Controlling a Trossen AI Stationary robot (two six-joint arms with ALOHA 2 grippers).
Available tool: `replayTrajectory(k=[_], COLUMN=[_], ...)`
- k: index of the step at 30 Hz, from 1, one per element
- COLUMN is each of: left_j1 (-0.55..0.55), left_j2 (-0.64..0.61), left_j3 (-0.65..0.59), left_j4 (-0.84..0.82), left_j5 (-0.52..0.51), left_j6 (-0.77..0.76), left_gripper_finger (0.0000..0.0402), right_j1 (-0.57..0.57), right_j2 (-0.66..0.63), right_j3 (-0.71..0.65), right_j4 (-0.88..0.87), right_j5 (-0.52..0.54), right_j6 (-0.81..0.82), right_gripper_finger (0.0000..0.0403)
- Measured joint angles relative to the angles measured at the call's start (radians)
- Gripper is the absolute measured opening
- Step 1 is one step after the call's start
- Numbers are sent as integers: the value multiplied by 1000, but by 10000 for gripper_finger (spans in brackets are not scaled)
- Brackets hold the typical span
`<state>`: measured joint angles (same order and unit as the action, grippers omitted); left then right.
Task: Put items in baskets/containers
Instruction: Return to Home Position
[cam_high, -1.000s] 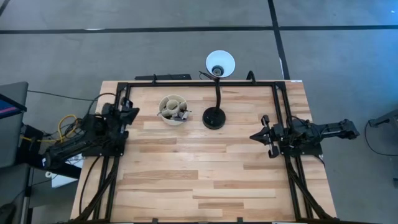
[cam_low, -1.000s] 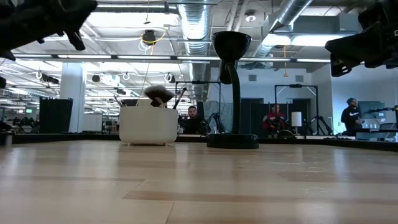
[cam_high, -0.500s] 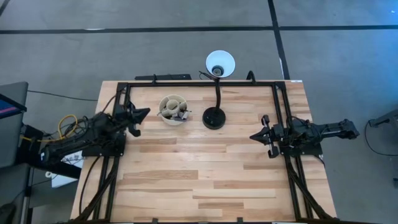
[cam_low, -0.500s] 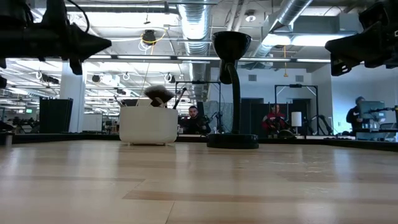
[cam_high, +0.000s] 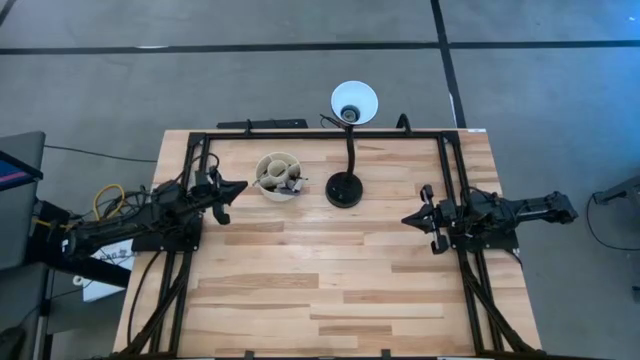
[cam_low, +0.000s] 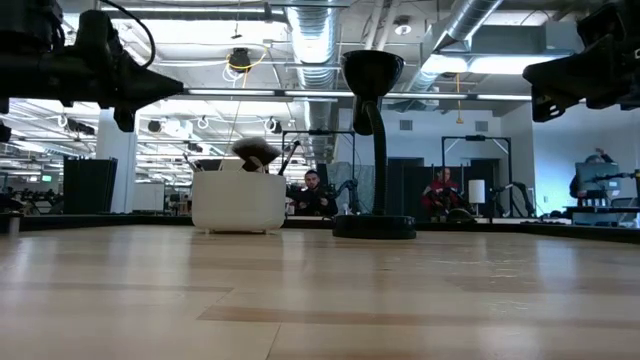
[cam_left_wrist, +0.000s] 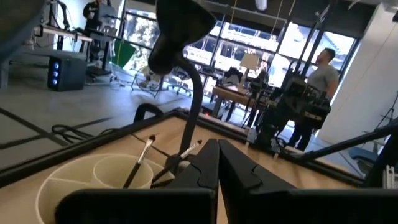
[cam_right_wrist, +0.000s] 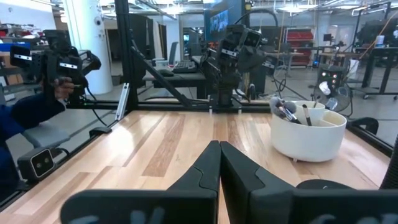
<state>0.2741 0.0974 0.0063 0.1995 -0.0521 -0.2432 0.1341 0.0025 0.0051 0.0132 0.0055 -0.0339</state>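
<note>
The cream cup (cam_high: 278, 176) stands on its base at the table's far side, left of the lamp. Several black-handled brushes (cam_high: 291, 183) stand in its compartments, leaning on the rim, bristles up (cam_right_wrist: 285, 110). No brush shows on the table. My left gripper (cam_high: 238, 187) hovers shut just left of the cup, pointing at it; its wrist view shows the cup (cam_left_wrist: 93, 180) right past the fingers (cam_left_wrist: 217, 144). My right gripper (cam_high: 408, 219) waits shut above the table's right side, facing the cup (cam_right_wrist: 308, 132).
A black desk lamp stands right of the cup on its round base (cam_high: 344, 189), its neck arching back to the white shade (cam_high: 354, 101) beyond the far edge. A black frame (cam_high: 320, 134) rims the table. Bare wood (cam_high: 320, 280) fills the near half. People (cam_left_wrist: 323, 68) stand beyond.
My left gripper has swung from the table's left edge toward the right, closing on the cup, turned level to point at it, then sunk a little. The cup, brushes and lamp have kept still.
</note>
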Motion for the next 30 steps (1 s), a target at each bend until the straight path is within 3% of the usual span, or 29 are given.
replayTrajectory(k=[21, 30], left_j1=[0, 0], left_j2=[127, 99], left_j3=[0, 0], left_j4=[4, 4], left_j5=[0, 0], left_j6=[0, 0], left_gripper_finger=[4, 4], right_j1=[0, 0], right_j2=[0, 0], right_j3=[0, 0], right_j4=[0, 0], right_j5=[-2, -2], right_j6=[0, 0], right_gripper_finger=[1, 1])
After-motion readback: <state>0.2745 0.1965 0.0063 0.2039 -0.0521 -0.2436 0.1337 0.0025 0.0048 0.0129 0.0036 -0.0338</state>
